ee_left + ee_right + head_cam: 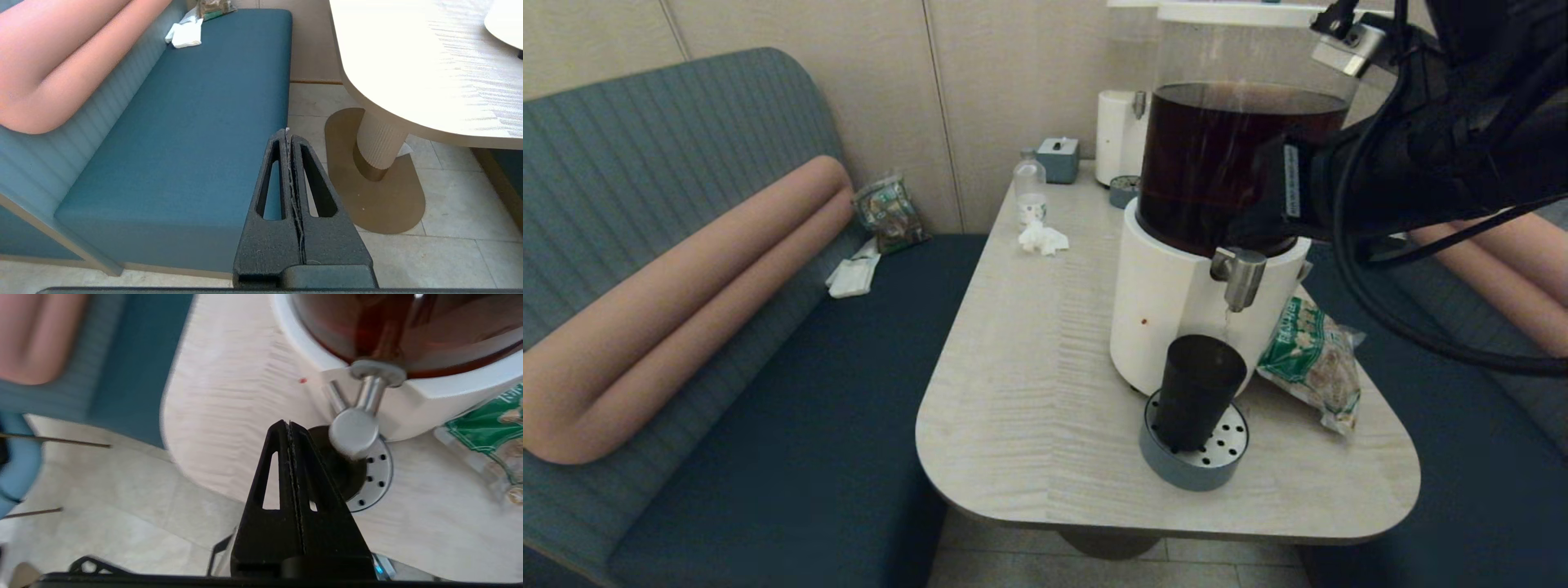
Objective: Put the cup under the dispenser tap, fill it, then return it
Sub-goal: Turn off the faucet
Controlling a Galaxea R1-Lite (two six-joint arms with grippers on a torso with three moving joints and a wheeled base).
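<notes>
- The blue bench seat (792, 392) ran along the left side, with a long pink cushion (678, 302) against its back.
- The pale wooden table (1029, 384) stood beside the bench, with rounded corners.
- The big dispenser (1176, 294) sat on the table, a white base under a tank of dark brown drink.
- The right arm (1445, 131) reached in high on the right, up by the tank.
- The right gripper (289, 425) hung above the table near the tap, its two black fingers pressed together and holding nothing.
- The left gripper (287, 134) was parked low beside the table, over the bench edge and the floor (its fingers were pressed together too, with nothing between them).
- A green snack bag (1311, 359) lay on the table just beside the white base.
- The round grey drip tray (1217, 457) with small holes sat in front of the dispenser.
- The cup (1196, 388), dark and plain, stood upright on the drip tray, right under the tap.
- The dispenser tap (1241, 278) was a short silver spout pointing down, and a thin stream seemed to run from it toward the cup.
- A small clear bottle (1029, 189) stood far back on the table, with a crumpled white tissue (1042, 238) next to it.
</notes>
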